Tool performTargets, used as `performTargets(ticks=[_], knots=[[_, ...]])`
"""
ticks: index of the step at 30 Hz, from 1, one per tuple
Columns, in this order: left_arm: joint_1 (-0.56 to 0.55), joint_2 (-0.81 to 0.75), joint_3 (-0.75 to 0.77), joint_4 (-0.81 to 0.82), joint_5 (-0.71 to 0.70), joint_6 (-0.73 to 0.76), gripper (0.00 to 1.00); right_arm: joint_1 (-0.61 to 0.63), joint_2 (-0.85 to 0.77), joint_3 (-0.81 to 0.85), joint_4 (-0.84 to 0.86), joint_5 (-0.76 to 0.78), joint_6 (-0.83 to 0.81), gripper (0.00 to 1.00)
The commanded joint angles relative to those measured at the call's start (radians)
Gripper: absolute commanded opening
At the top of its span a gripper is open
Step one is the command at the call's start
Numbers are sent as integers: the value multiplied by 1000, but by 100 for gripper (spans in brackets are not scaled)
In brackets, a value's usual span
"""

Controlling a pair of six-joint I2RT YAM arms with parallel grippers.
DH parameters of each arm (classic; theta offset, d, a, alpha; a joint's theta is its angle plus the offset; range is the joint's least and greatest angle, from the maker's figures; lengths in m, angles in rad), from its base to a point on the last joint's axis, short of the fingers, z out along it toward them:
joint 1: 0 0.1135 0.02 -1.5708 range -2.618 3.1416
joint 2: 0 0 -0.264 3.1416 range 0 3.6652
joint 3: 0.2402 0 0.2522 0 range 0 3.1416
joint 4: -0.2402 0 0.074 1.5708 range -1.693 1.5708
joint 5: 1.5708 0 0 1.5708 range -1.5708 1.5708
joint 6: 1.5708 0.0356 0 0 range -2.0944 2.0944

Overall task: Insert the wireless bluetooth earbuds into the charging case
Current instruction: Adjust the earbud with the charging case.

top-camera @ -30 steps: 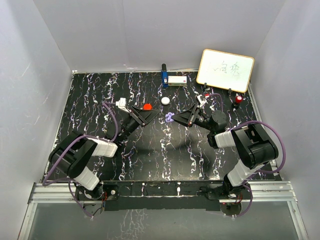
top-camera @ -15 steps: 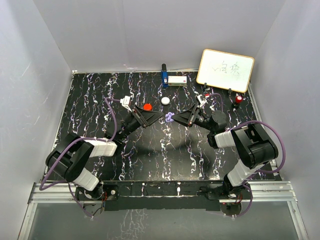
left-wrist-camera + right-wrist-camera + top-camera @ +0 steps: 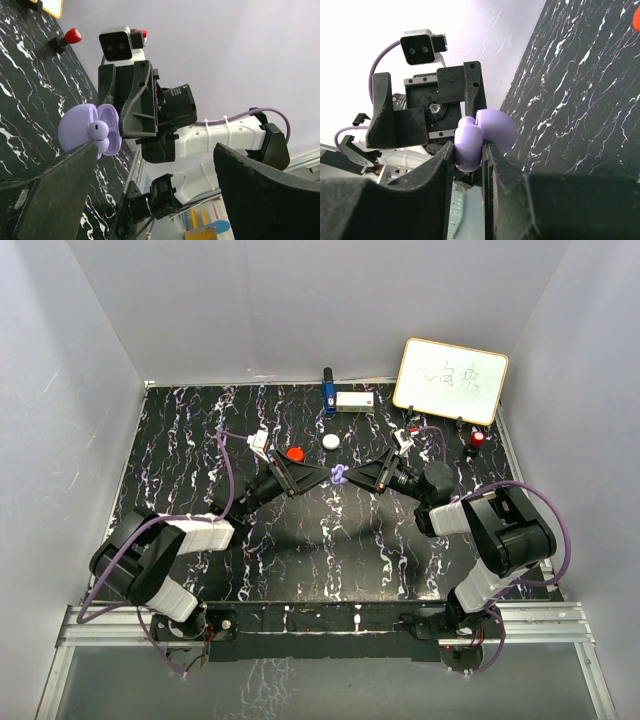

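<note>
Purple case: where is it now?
The purple case is mid-table in the top view, pinched by the right fingers, facing the open left fingers.

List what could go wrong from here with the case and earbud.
1. The right gripper pinches the open purple case above the table; a knock could twist it loose.
2. The purple earbud seems to sit high in the case, so it may tip out.
3. The left gripper stands wide open right beside the case; its fingers might clip it.
</note>
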Motion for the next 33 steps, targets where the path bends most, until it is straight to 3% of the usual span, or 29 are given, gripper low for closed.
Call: performTargets(ticks=[1,33], knots=[[-4,-61,40,-35,44,17,99,0,11,13,67,7,0,0],[-29,-32,70,-96,46,62,99,0,13,21,73,0,6,0]])
